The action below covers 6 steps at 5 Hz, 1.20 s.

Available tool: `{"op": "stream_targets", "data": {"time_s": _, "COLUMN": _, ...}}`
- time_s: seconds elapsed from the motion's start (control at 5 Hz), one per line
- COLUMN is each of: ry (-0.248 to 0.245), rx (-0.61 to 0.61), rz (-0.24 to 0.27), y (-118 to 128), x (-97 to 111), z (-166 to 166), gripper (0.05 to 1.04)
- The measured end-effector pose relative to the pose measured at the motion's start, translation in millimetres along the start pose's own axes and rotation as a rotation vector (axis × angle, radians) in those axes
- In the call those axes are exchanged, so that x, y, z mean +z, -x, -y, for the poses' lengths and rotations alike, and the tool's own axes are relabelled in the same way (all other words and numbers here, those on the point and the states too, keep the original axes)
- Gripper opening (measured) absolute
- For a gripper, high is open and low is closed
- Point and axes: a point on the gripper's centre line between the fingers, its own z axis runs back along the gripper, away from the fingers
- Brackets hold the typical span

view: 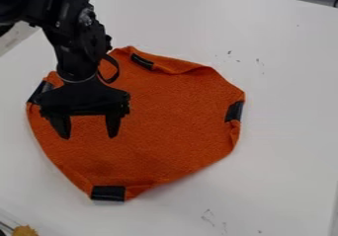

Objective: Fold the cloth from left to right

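Orange cloth lies spread on the worktop. End effector, fingers parted, is over the cloth's left part; left tab, likely grasp point, sits up-left of the fingertips.

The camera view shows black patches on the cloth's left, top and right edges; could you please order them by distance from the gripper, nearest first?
From the gripper:
1. Left patch, beside its body.
2. Top patch, upper edge.
3. Right patch, opposite edge.
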Motion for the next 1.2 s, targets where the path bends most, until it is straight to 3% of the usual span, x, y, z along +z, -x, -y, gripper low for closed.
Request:
{"op": "stream_targets", "data": {"time_s": 0.2, "ry": -0.006, "rx": 0.002, "rz": -0.017, "y": 2.3, "x": -2.6, "z": 0.0, "gripper": 1.001}}
{"op": "stream_targets", "data": {"time_s": 0.4, "ry": -0.009, "rx": -0.084, "rz": -0.008, "y": 4.5, "x": 6.3, "z": 23.7, "gripper": 1.001}}
{"op": "stream_targets", "data": {"time_s": 0.6, "ry": -0.010, "rx": -0.112, "rz": 0.036, "y": -9.6, "x": 13.6, "z": 26.5, "gripper": 1.001}}
{"op": "stream_targets", "data": {"time_s": 0.8, "ry": -0.014, "rx": -0.118, "rz": 0.054, "y": -48.1, "x": 8.4, "z": -4.2, "gripper": 1.001}}
{"op": "stream_targets", "data": {"time_s": 1.2, "ry": -0.024, "rx": -0.138, "rz": 0.071, "y": -105.6, "x": -22.1, "z": -48.6, "gripper": 1.001}}
